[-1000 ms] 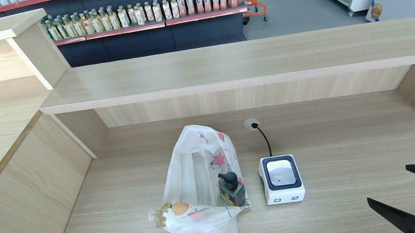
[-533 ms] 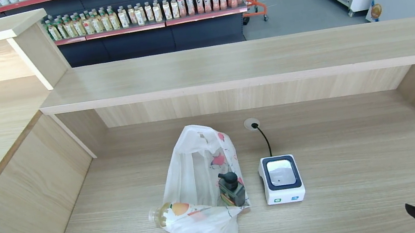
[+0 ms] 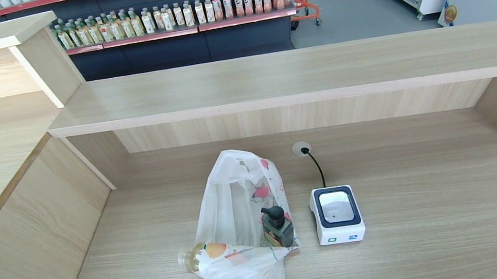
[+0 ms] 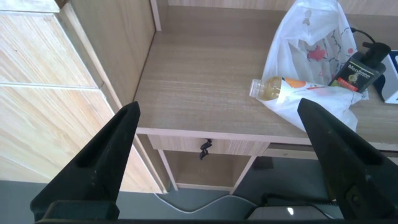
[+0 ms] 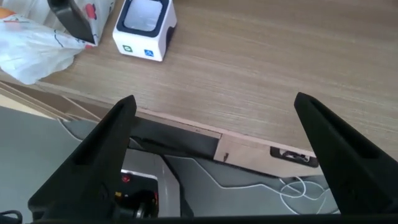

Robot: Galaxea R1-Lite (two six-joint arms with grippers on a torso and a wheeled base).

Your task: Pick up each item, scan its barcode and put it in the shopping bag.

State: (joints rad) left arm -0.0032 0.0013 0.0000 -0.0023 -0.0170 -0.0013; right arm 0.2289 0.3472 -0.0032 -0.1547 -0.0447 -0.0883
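**Both claws spread and empty; bottles at the bag**

The shopping bag (image 3: 234, 203) lies on the table (image 3: 444, 207) just beside the scanner (image 3: 337, 213). The dark pump bottle (image 3: 278, 229) stands upright at the bag's scanner side; I cannot tell whether it is inside the plastic. The drink bottle (image 3: 200, 254) lies on its side at the bag's far side from the scanner. Its body is under the plastic and its cap end points away from the scanner. The left claw (image 4: 217, 104), fingers spread, hangs off the table's edge nearer that bottle. The right claw (image 5: 214, 98), also spread, hangs nearer the scanner.
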